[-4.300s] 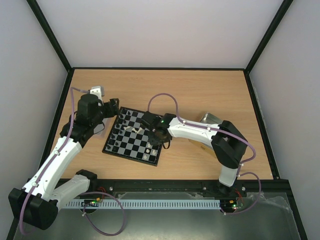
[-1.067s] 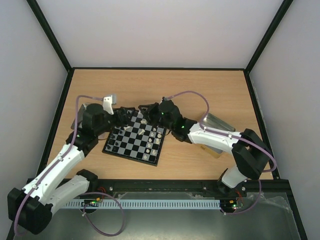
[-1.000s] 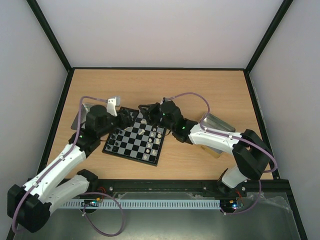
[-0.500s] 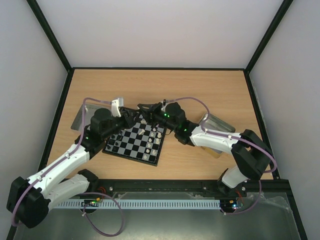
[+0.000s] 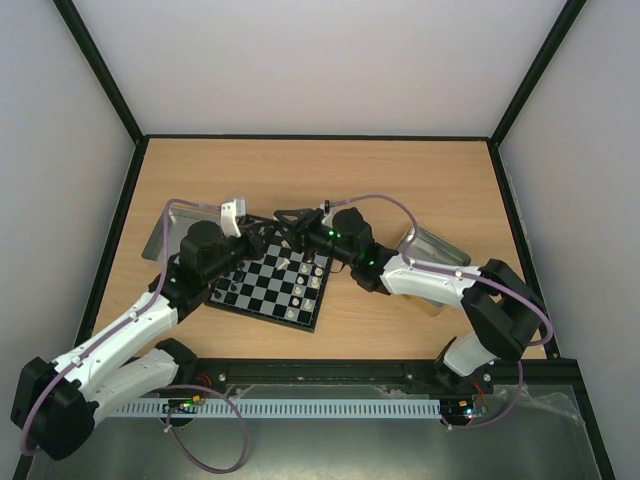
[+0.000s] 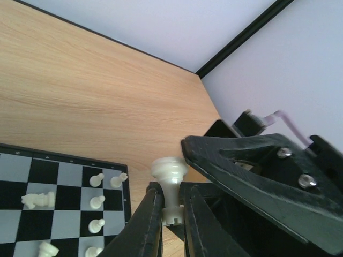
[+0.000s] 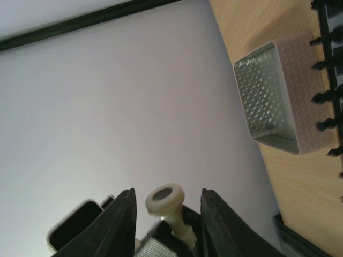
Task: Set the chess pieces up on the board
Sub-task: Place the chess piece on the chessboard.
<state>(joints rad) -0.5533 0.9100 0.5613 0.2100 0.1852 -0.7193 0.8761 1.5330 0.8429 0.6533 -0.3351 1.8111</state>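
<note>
- Just below and to the near side of my two pincers, the board [image 6: 68, 175] is sitting part-filled. Cream-white pawns [image 6: 96, 202] and a few other white men are standing on squares beneath my left pincer [image 6: 171, 199]. A row of black pieces [image 7: 326, 80] is lining the edge out to the side of my right pincer [image 7: 167, 197].
- I am judging the set-up as partway. Many squares are showing bare, though I cannot count from here how many men are missing.
- Between my pincers, a cream-white piece [image 6: 168, 168] is hanging in the air close to the board's far edge, above the wooden table [image 6: 80, 96]. It is not yet on any square.
- My left pincer is clamping the narrow head end of that piece, so its round base is pointing away from me towards the right pincer.
- My right pincer is holding its fingers apart, one on each side of that base. As far as I can see they are not touching it.
- I am reading this as a hand-over in mid-air, with the grip not yet passed across.
- Both my arms are reaching forward and inward, low over the board, with their tips meeting nose to nose.
- Beyond the black row from my right pincer, a silver tin [image 7: 268, 91] is lying on the table, well apart from the piece.
</note>
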